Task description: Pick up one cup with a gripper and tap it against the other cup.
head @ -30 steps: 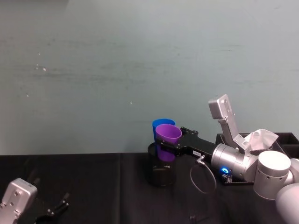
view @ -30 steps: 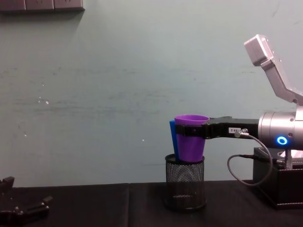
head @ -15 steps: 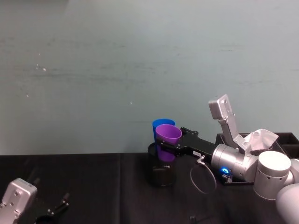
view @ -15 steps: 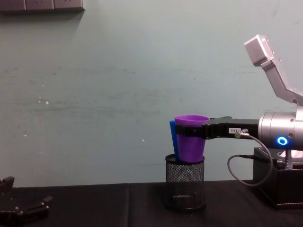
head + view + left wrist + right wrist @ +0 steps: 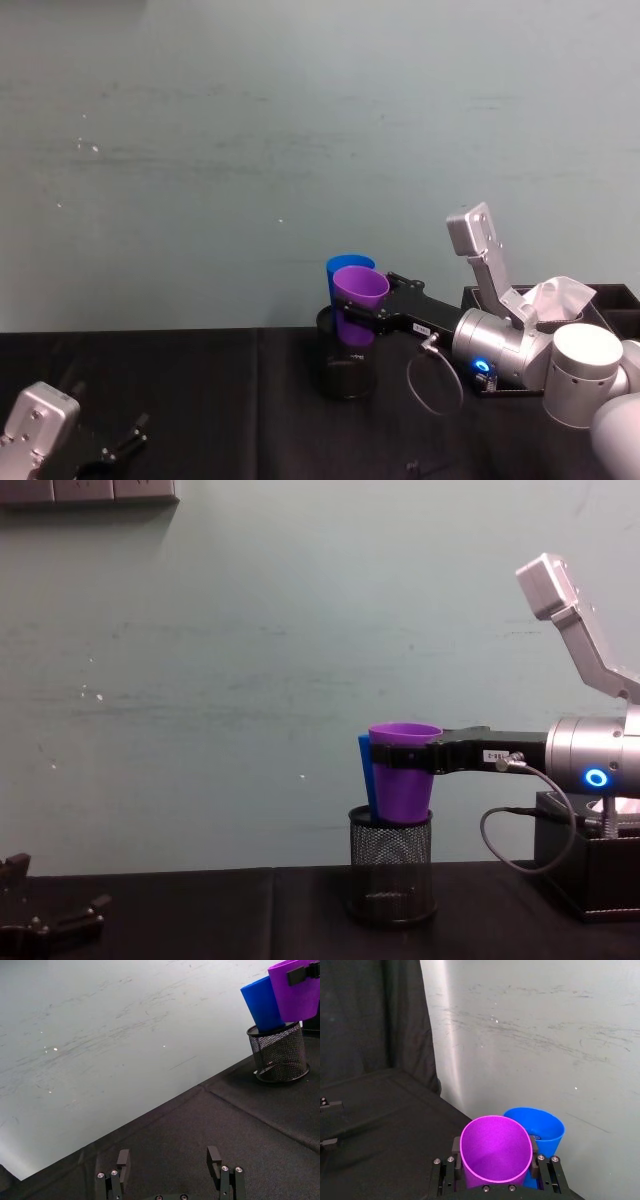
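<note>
Black-clothed table before teal wall. Right tool clamped on purple cup near rim, holding it upright over mesh pen holder mid-table. Blue cup leans in holder, just left of purple cup, apparently touching. Left tool fingers apart, low at near left.

Right gripper outstretched, clamped; left gripper low, seemingly spread.

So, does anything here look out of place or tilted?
Yes: the blue cup sits inside the black mesh pen holder, not on the table, close against the purple cup held by the right gripper. Nothing looks spilled or damaged. The left gripper lies idle.
</note>
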`<state>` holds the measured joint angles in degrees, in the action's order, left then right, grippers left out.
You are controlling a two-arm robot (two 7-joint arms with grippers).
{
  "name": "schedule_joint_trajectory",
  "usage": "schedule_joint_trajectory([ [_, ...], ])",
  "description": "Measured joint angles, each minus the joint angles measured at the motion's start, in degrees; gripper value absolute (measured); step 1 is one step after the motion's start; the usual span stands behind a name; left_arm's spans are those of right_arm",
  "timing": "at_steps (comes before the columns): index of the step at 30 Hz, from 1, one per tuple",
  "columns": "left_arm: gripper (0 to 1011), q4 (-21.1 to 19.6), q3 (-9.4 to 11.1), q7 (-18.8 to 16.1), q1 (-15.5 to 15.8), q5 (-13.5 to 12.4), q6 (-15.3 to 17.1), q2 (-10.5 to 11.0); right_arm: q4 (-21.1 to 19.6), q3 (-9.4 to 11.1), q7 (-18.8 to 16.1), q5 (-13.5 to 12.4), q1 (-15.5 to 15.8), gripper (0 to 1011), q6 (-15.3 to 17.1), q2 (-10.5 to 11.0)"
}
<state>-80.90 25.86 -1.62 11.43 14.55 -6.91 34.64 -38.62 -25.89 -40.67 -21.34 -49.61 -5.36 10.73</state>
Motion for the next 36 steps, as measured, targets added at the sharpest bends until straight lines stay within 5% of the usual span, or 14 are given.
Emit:
schedule_joint_trajectory([
  [36, 1000, 0.0, 0.0, 0.0, 0.0, 0.0, 0.0, 0.0, 0.01, 0.0, 0.03, 0.0, 0.0, 734, 0.0, 0.0],
])
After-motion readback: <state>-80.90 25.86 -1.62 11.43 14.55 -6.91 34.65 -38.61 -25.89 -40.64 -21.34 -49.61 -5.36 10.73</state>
